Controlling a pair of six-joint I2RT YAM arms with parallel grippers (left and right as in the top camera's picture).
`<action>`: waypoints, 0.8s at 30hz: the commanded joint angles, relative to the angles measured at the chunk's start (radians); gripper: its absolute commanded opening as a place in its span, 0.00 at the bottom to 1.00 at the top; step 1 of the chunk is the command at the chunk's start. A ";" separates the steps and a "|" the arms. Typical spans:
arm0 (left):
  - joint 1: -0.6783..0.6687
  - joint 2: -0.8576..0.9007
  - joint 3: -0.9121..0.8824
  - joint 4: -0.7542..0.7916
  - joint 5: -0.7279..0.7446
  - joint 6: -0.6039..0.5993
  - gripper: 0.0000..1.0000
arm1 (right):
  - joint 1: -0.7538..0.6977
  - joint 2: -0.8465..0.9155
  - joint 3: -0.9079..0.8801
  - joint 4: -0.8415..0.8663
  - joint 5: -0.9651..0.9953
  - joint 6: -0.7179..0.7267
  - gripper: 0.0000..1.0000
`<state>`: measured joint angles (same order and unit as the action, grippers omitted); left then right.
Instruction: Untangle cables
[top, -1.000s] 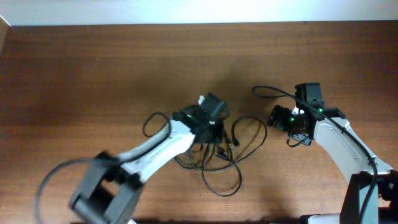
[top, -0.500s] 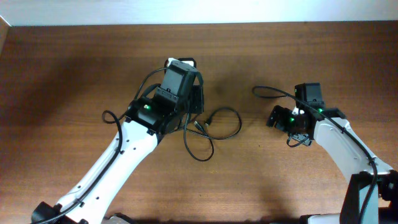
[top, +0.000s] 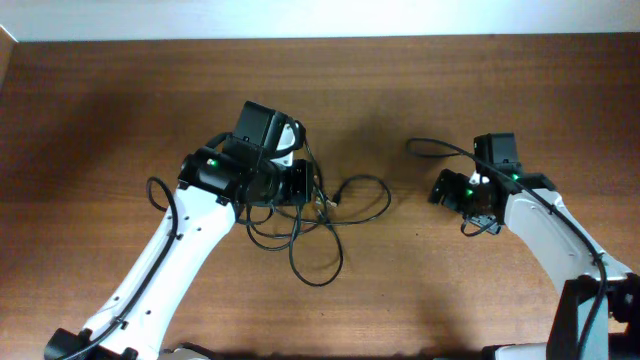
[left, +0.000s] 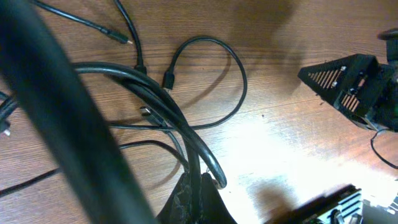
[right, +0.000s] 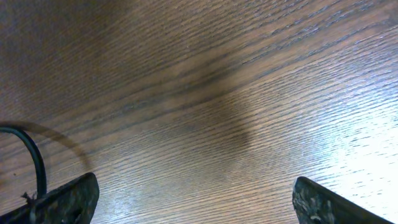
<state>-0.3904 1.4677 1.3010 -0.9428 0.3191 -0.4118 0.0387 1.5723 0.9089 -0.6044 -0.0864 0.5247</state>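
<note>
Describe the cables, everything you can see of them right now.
The cables are thin black cords, glossy like plastic, lying in loose overlapping loops on the wooden table near its middle, tangled. Small plug ends show in the left wrist view; one looks silvery. Several strands bunch together and run into the left gripper, whose fingers look closed on them.

Smooth black cables (left: 244, 84), matt grained-wood table (right: 249, 93)

Work surface below me: one table (top: 90, 110) of dark brown wood, grain running along its length. A pale strip (top: 320, 18) borders the far edge. In my wrist cameras, bright glare (left: 273, 149) lies on the wood.
</note>
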 joint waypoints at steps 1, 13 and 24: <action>0.003 -0.025 0.014 -0.015 0.033 -0.009 0.00 | -0.006 0.000 0.004 -0.002 -0.048 0.008 0.98; 0.003 -0.246 0.101 0.029 0.033 0.156 0.00 | 0.145 0.000 0.004 0.090 -1.272 -0.457 0.93; 0.003 -0.245 0.101 -0.032 0.033 0.058 0.00 | 0.267 0.000 0.004 0.665 -0.975 -0.047 0.17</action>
<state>-0.3904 1.2259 1.3914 -0.9413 0.3412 -0.3420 0.3710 1.5745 0.9054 0.0269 -1.1343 0.3489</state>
